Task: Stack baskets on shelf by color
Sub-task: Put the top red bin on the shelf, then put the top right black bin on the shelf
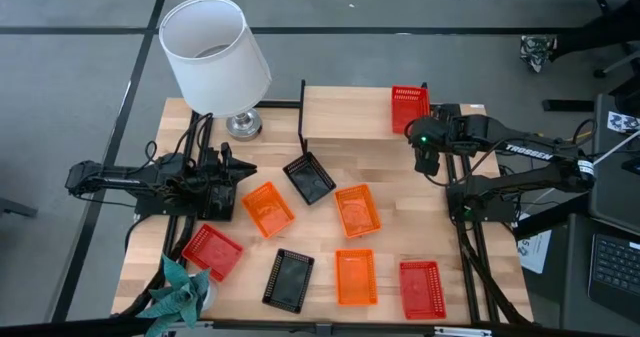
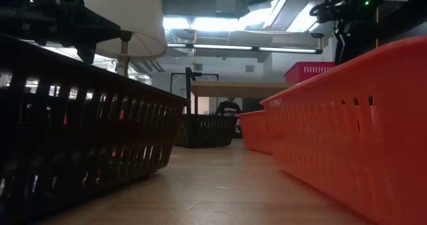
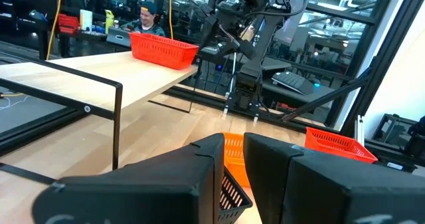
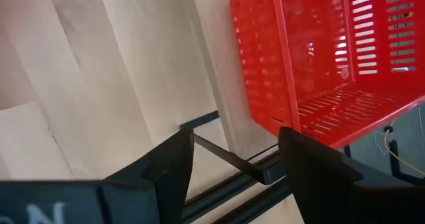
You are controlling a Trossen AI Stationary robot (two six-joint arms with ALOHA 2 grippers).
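The shelf stands at the table's far side, with one red basket sitting on its right end. On the table lie three orange baskets, two black baskets and two red baskets. My right gripper hovers open just near of the shelf's right end, clear of the red basket. My left gripper is at the table's left, pointing at the black basket with only a narrow gap between its fingers.
A white lamp stands at the far left corner, its base beside the shelf's black wire frame. A blue-green plant is at the near left corner. A person sits in the room beyond the table.
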